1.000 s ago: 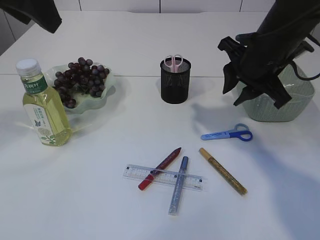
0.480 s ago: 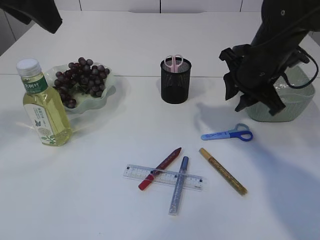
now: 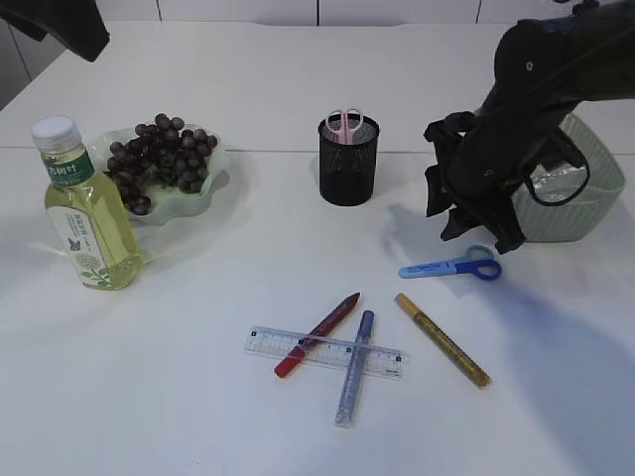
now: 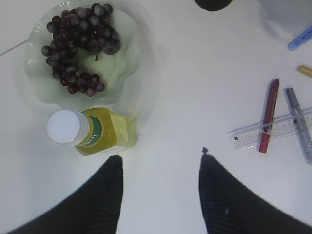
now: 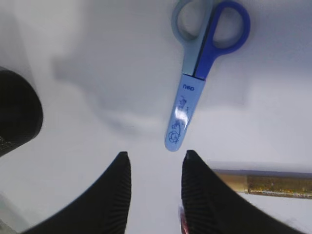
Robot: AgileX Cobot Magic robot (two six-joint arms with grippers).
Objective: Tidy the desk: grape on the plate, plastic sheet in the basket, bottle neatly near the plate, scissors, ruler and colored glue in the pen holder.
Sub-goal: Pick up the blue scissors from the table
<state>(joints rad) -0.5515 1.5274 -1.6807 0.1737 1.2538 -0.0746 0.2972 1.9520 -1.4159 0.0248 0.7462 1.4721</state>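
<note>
Right wrist view: jaws apart, empty, above blue scissors (image 5: 197, 87); gold glue pen (image 5: 265, 184) beside.

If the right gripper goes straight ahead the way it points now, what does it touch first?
Probably the blue capped scissors lying on the white table; the right gripper has open, empty jaws, though depth is unclear.

We find the blue scissors (image 3: 453, 267) lying alone on bare bench (image 3: 198, 397), open on every side, with the right gripper (image 3: 476, 233) hanging just above them, jaws apart and empty. The basket (image 3: 575, 213) stands close behind and to their right. Toward the front, the gold glue pen (image 3: 442, 339) lies near; the red pen (image 3: 317, 333) and silver pen (image 3: 354, 367) cross the ruler (image 3: 325, 351). The pen holder (image 3: 348, 161) already carries pink scissors (image 3: 344, 122); bare bench separates it from the plate (image 3: 203, 188).
</note>
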